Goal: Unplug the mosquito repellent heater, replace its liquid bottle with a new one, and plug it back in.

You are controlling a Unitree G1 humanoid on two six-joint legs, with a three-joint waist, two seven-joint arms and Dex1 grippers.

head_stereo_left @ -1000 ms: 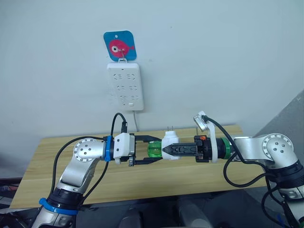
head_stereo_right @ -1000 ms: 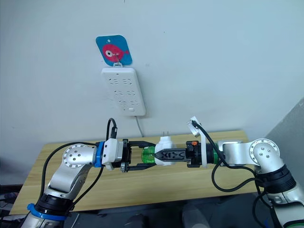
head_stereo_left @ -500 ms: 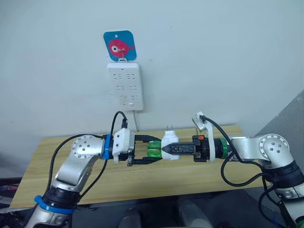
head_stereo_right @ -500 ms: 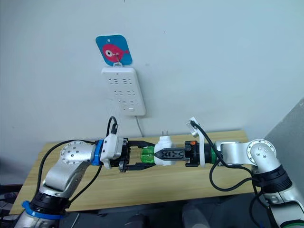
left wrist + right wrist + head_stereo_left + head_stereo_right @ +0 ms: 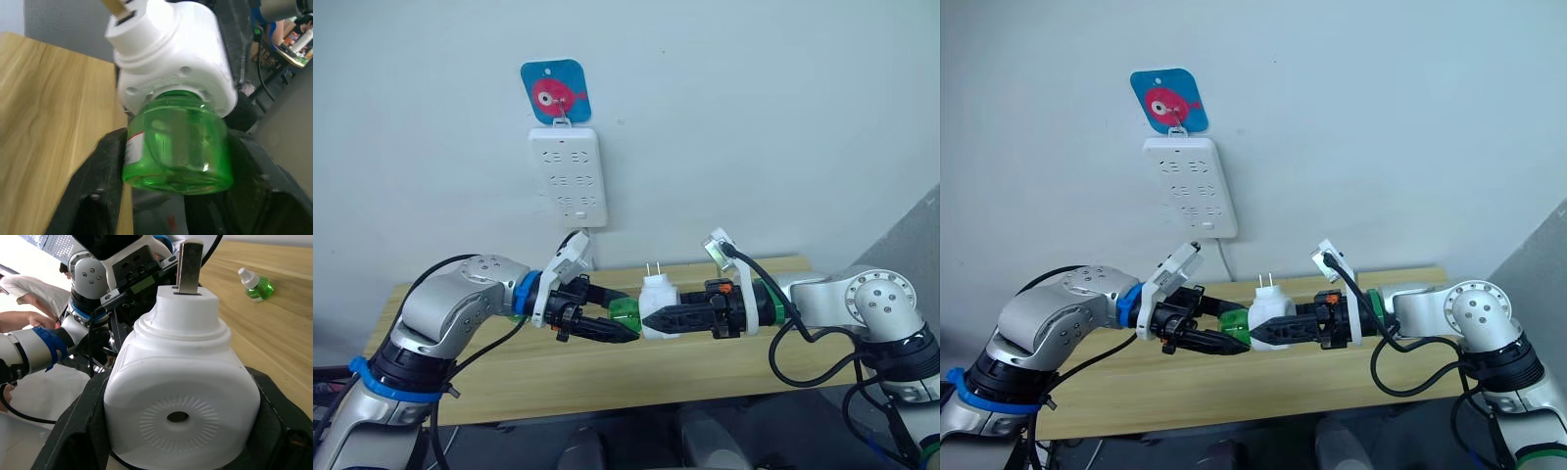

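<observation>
Heater [image 5: 658,305] pinched by right pincer [image 5: 651,320], held above worktop [image 5: 724,367] (prongs up). Green bottle [image 5: 177,147] gripped by left pincer [image 5: 625,328] for unscrewing.

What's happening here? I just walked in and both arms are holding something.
The right gripper holds the unplugged mosquito repellent heater above the wooden table, prongs up. The left gripper grips the green liquid bottle attached to it. Another green bottle lies on the table.
</observation>
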